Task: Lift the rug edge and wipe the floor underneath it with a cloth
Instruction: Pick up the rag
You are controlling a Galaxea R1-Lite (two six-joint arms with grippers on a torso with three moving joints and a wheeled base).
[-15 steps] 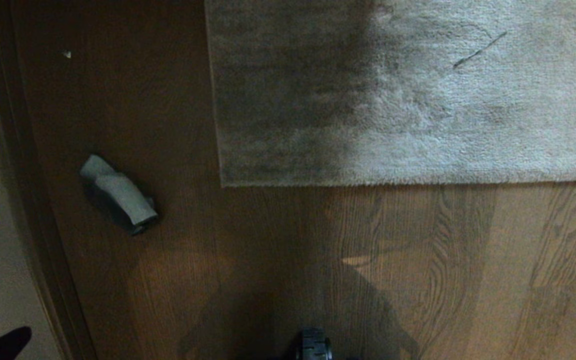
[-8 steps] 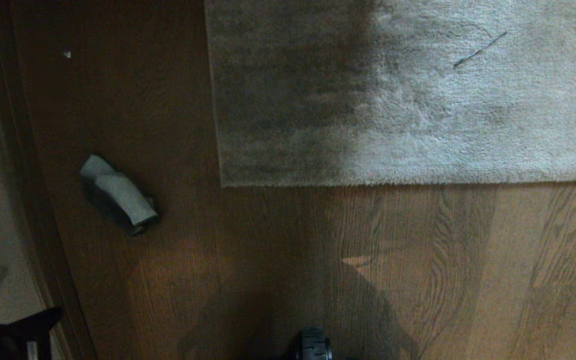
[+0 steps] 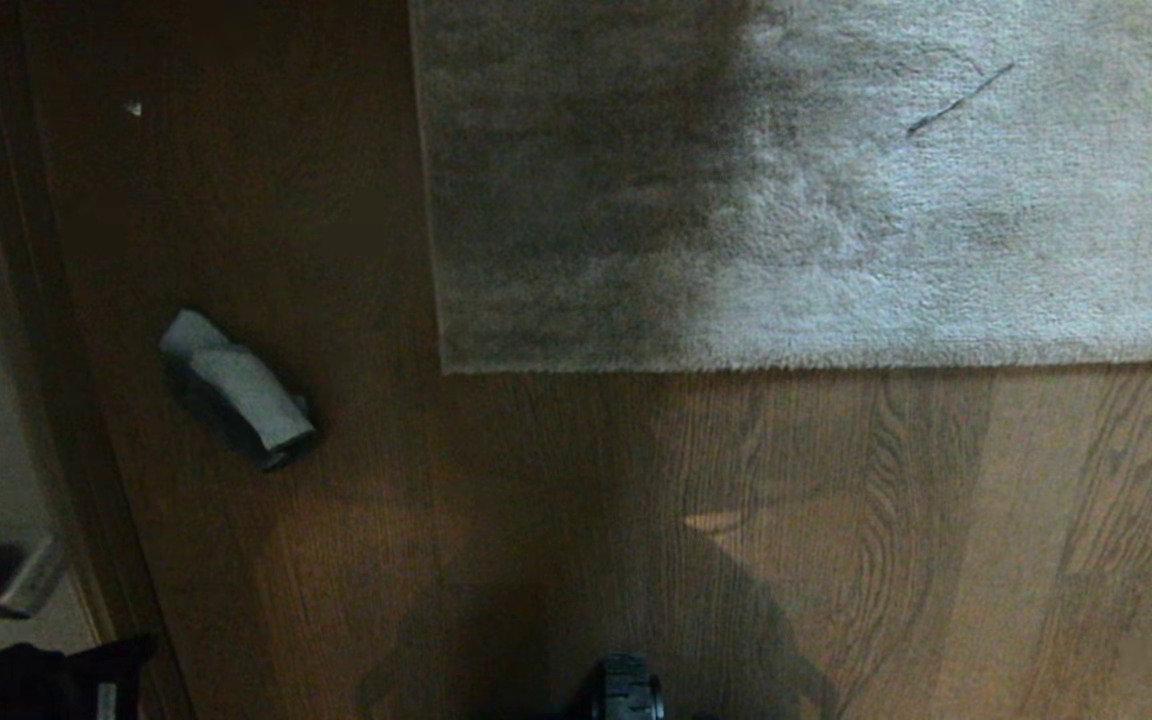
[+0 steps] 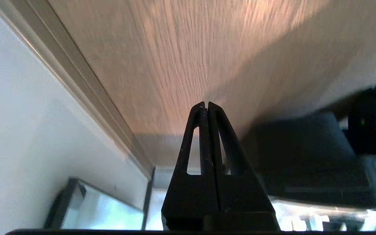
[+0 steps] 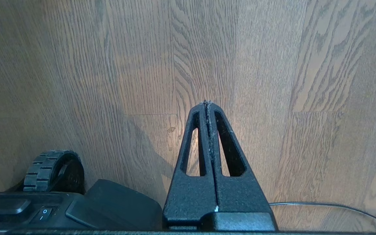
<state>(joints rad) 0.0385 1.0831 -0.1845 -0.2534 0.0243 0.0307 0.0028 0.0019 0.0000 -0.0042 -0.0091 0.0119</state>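
Crumpled grey-blue microfibre cloth (image 3: 236, 390) mid-left on brown wood-grain floor (image 3: 576, 520), grey-beige short-pile rug corner (image 3: 448, 365) upper centre lying flat, left gripper (image 4: 206, 103) fingers pressed together, right gripper (image 5: 207, 102) likewise, both empty.

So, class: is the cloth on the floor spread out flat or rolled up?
Rolled up. The cloth lies as a loose bundle on the floor, to the left of the rug edge and apart from it.

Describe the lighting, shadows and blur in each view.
Head view: a broad shadow darkens the left part of the rug and the floor below it. Left wrist view: floor streaked with motion blur. Right wrist view: sharp wood grain, unevenly lit.
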